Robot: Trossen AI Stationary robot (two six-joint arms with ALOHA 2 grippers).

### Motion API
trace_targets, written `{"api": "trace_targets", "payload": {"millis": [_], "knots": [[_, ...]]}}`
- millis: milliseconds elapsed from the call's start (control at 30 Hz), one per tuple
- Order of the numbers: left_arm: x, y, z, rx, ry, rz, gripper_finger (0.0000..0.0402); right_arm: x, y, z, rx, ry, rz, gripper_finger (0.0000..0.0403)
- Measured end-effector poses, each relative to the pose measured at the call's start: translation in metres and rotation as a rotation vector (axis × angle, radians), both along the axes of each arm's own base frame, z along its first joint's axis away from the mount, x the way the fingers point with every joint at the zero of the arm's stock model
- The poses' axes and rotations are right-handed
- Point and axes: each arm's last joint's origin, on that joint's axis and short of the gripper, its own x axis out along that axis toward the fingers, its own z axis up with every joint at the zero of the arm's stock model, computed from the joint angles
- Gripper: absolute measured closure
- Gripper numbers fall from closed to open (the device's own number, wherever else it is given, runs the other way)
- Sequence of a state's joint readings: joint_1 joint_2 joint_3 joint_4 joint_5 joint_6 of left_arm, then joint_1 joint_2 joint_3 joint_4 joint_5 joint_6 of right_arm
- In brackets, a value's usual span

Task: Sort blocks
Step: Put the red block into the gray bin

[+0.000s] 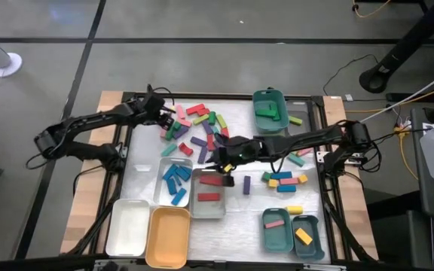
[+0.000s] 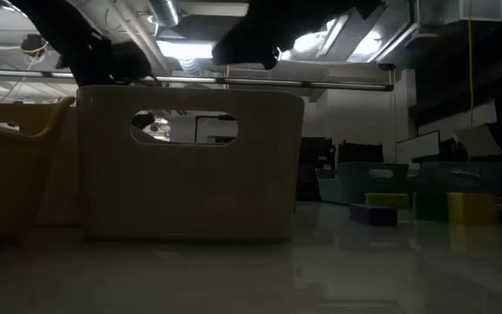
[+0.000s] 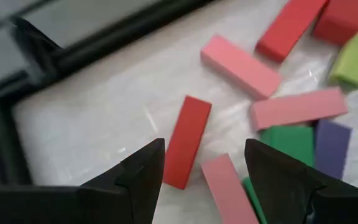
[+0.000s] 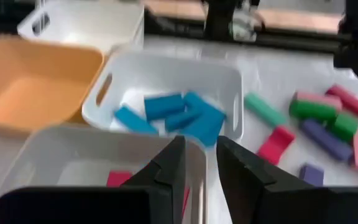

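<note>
Left wrist view: the left gripper (image 3: 204, 171) is held half open, a red block (image 3: 187, 140) lying just beyond its one finger, a pink block (image 3: 227, 186) between the fingers, both long axes running away. The right gripper (image 4: 201, 165), nearly closed and apparently empty, is seen over the grey tray (image 4: 61, 149).

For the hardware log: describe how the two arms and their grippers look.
Both arms are dark, slender and jointed, with cables trailing from their bases. The left gripper has two black, wedge-shaped fingers with angular edges. The right gripper has matching black fingers. No markings are visible.
</note>
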State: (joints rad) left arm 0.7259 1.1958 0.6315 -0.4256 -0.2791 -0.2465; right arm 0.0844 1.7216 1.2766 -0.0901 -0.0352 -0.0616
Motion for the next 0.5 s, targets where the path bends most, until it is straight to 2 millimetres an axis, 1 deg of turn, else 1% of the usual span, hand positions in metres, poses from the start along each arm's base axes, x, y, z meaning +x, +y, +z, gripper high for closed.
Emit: {"api": "trace_targets", "payload": {"millis": [300, 500], "knots": [[0.000, 0.019, -0.027, -0.068, 0.118, -0.055, 0.0190, -0.011, -0.001, -0.013, -0.014, 0.175, -0.001, 0.0310], [-0.001, 0.029, -0.039, -0.089, 0.142, -0.046, 0.0190, -0.014, -0.001, -0.016, -0.017, 0.228, -0.003, 0.0310]]}}
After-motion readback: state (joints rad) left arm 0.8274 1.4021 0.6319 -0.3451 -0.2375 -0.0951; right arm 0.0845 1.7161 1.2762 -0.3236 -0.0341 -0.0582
